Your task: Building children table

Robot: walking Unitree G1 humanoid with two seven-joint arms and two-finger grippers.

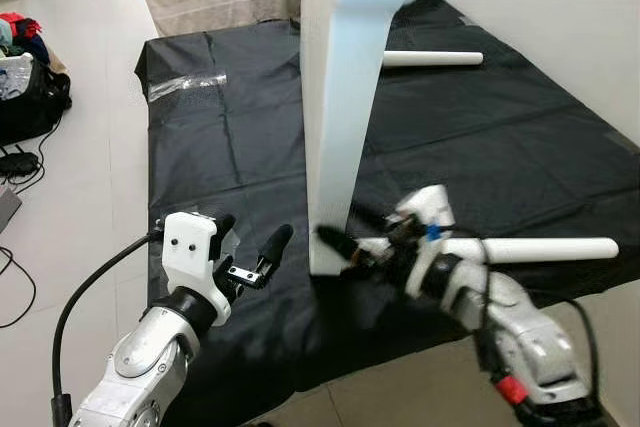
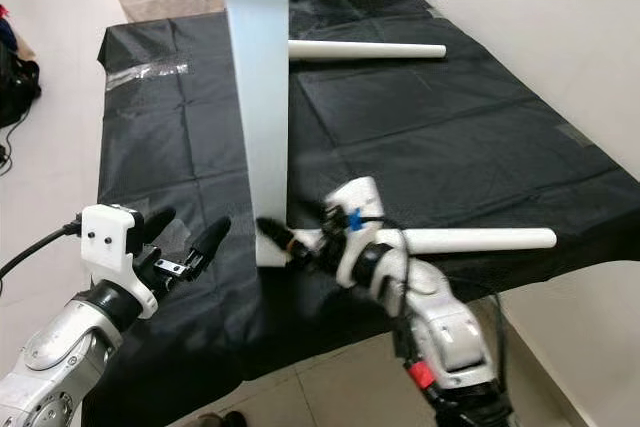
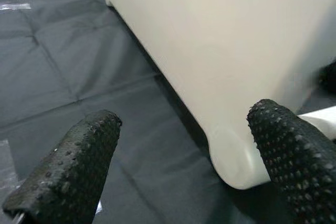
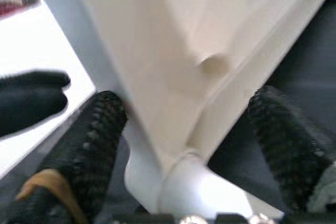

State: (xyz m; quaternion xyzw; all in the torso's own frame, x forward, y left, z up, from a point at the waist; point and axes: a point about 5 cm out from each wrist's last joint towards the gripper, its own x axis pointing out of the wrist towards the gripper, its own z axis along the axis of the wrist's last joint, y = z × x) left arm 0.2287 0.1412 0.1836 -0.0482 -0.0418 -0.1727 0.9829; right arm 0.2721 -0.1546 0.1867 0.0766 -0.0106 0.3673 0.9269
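between the spread fingers of the right gripper (image 1: pixel 350 247) sits the bottom corner of the white tabletop (image 1: pixel 340 97), standing on edge on the black sheet (image 1: pixel 230 147), with a white leg (image 1: pixel 545 248) running rightward from that corner. the left gripper (image 1: pixel 255 247), parted and empty, waits just left, slightly farther. another leg (image 1: pixel 432 59) lies beyond. the tabletop's upper part is cut off.

Black sheet (image 1: pixel 240 137) on a table above tiled floor (image 1: pixel 90 127), white tabletop (image 1: pixel 335 97) standing on edge, two white legs (image 1: pixel 432 59) lying
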